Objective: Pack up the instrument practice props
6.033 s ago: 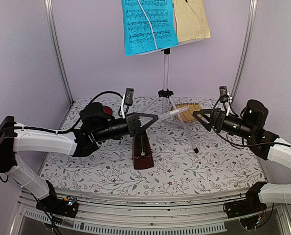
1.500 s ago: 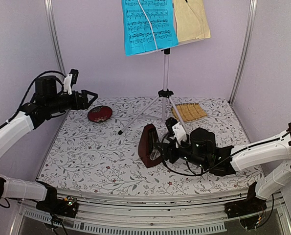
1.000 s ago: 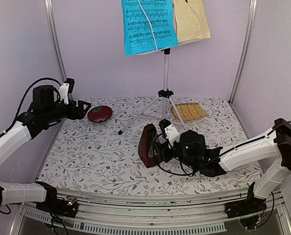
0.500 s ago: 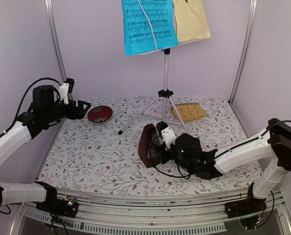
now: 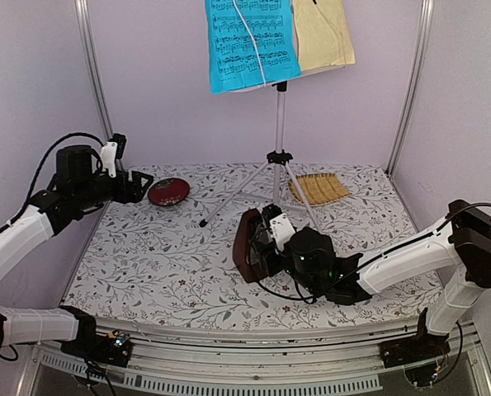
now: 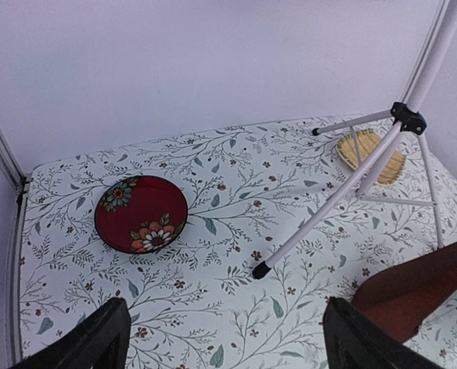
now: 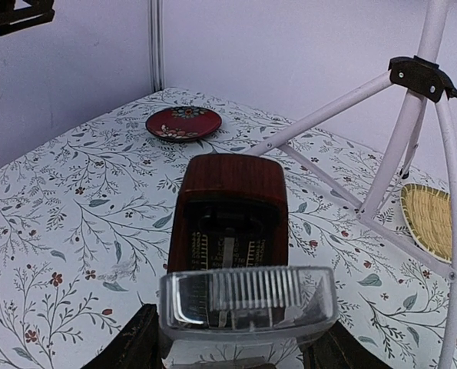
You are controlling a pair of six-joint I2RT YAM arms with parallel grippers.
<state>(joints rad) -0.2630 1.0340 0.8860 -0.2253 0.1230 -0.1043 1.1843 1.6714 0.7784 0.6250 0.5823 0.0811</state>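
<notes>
The silver music stand (image 5: 279,124) rises at the back on its tripod, with a blue sheet (image 5: 249,41) and a pale-yellow sheet (image 5: 323,33) on its desk. The dark red-brown metronome (image 5: 245,243) sits mid-table, and its open front with pendulum scale (image 7: 232,223) faces my right gripper (image 7: 236,338). That gripper is shut on a clear plastic cover (image 7: 247,300), held low just in front of the metronome (image 6: 412,288). My left gripper (image 6: 232,346) hangs open and empty above the table's left side, near the red plate.
A red flowered plate (image 5: 168,191) lies at the back left. A woven yellow mat (image 5: 319,188) lies at the back right behind the tripod legs (image 6: 343,192). Frame posts and purple walls close in the flowered tablecloth (image 5: 146,264).
My right gripper has crept left with the clear cover, closer to the metronome. The left arm dropped slightly earlier and has since stayed still, open.
</notes>
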